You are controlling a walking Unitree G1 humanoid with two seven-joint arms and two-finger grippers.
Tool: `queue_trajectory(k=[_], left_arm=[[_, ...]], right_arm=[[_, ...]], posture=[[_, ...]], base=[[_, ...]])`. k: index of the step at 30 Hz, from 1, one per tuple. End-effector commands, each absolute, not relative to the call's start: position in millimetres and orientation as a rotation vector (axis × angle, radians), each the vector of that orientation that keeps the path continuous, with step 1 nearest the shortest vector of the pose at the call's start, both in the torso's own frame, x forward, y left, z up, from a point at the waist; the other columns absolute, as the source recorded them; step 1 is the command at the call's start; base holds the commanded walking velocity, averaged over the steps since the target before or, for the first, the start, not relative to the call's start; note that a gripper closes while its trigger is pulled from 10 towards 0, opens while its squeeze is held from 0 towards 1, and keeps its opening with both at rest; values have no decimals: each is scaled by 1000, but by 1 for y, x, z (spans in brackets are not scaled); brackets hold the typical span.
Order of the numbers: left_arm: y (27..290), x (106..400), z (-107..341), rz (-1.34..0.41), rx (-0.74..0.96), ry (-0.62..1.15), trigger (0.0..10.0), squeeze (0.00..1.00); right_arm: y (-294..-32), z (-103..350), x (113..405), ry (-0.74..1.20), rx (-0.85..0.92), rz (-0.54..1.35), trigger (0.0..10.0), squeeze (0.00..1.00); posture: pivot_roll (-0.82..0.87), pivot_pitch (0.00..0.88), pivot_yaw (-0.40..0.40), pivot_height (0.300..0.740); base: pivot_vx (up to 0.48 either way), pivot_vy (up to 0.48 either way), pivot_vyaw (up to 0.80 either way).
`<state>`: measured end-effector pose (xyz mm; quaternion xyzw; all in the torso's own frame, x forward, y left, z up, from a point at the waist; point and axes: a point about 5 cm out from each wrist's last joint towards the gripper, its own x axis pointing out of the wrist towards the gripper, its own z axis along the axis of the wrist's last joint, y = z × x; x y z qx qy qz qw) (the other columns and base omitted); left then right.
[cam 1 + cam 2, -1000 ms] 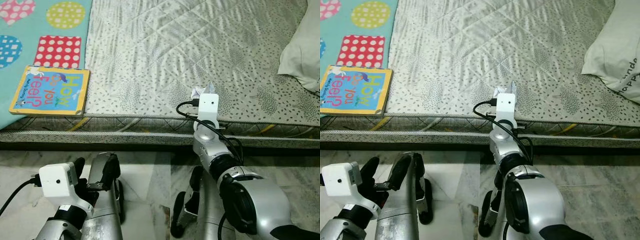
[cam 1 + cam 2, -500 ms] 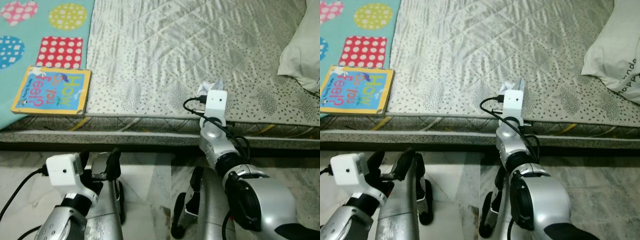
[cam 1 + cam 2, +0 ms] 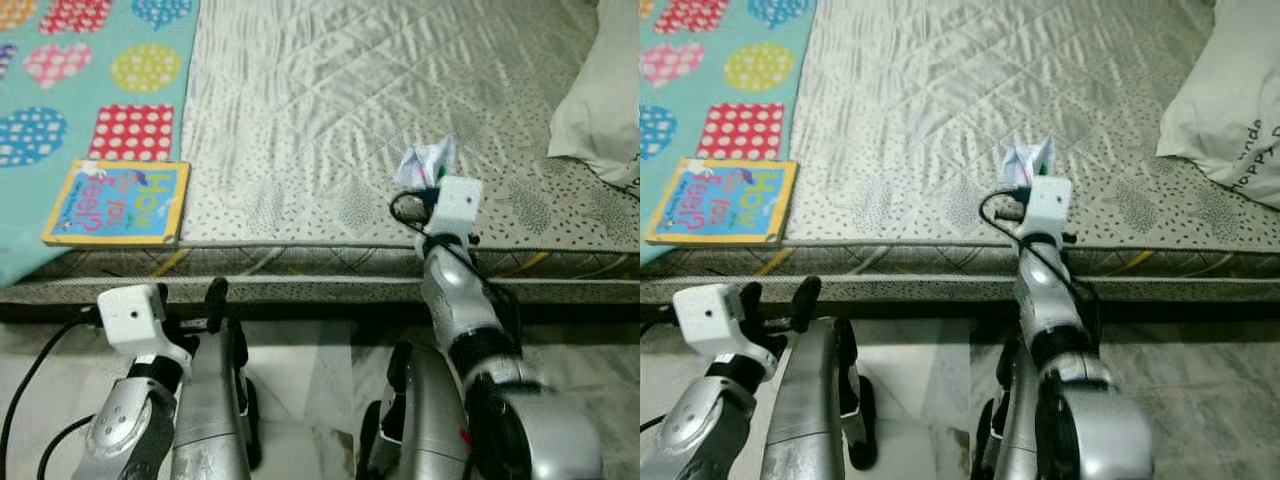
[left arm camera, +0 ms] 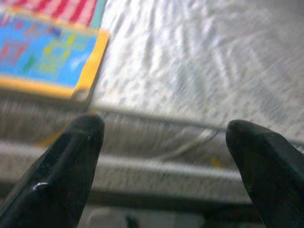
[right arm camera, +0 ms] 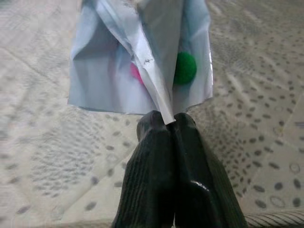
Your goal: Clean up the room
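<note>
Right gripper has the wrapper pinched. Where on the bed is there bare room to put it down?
The widest bare stretch of the mattress lies between the book on the patterned mat and the pillow. The right gripper holds the wrapper over its near edge. It is crowded only at the far left and right.

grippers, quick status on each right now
left gripper: open, holding nothing, near the bed edge.
right gripper: shut on the crumpled wrapper over the mattress.
</note>
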<state>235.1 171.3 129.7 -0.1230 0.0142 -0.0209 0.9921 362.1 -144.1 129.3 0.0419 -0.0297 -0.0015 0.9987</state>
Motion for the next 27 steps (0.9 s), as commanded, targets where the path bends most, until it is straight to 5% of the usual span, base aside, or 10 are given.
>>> queue_trajectory(k=[1,8,27], left_arm=[[176,238,126,-37,-240,23,10000,0],[174,248,126,-62,-249,-5,10000,0],[172,268,127,-76,-257,-76,10000,0]], right_arm=[[-145,139,356,-94,101,38,10000,0],[-149,150,355,-134,93,55,10000,0],[-146,173,358,-137,114,113,10000,0]], posture=[[62,97,-24,541],[42,50,-12,541],[24,0,-38,654]], base=[[0,0,0],[0,0,0],[0,0,0]])
